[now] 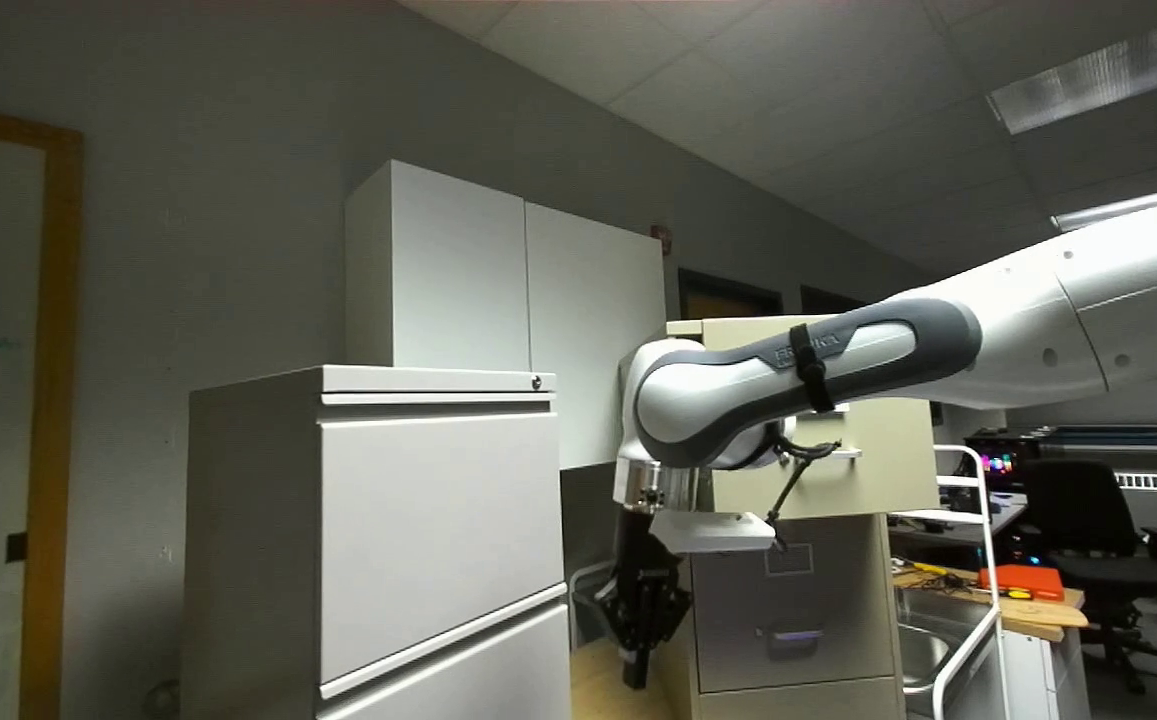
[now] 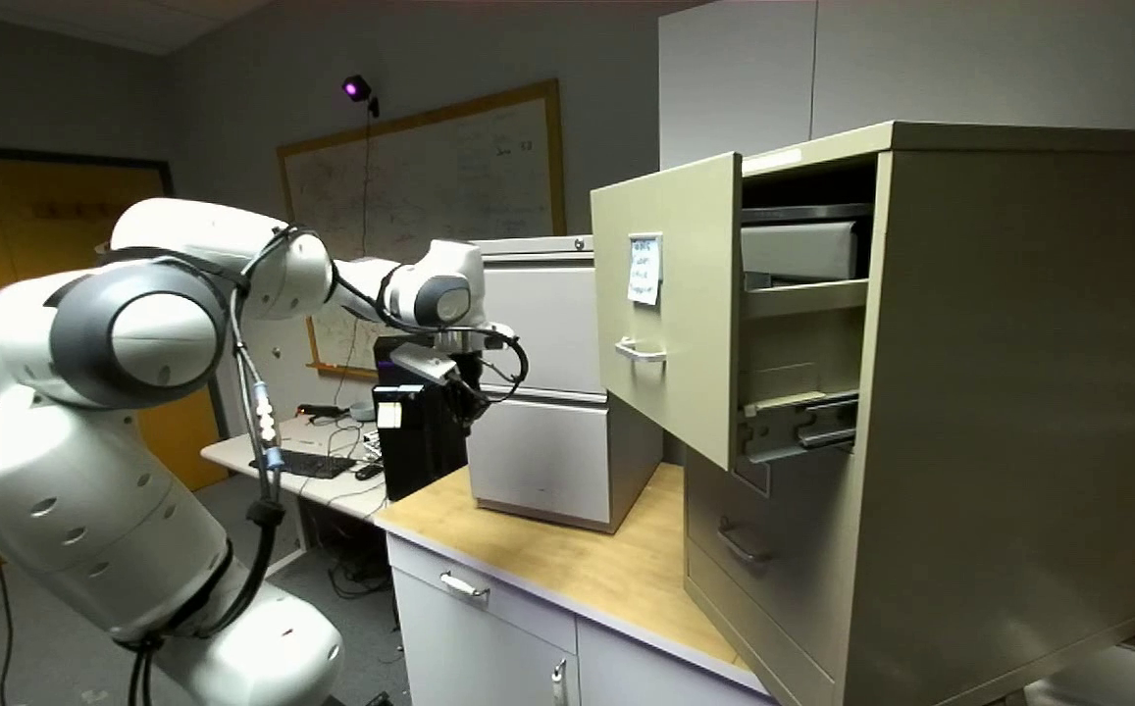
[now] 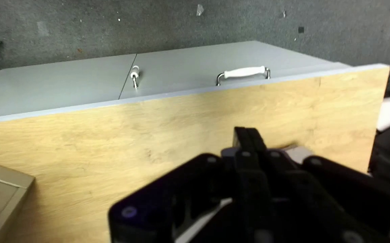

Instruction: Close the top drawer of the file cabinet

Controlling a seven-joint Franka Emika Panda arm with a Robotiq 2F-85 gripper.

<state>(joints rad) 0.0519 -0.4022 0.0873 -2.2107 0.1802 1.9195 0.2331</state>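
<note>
Readying a push seems the current step: the black jointed gripper (image 3: 247, 133) stands pinched together. Next, press the beige metal top drawer (image 2: 695, 304), open right of frame centre, into the upright beige-grey metal file cabinet (image 2: 1028, 412).

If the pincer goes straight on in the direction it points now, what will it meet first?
Most likely the wooden countertop: the pincer points downward, and the wrist view shows wood ahead of it. The gap between is hard to judge.
</note>
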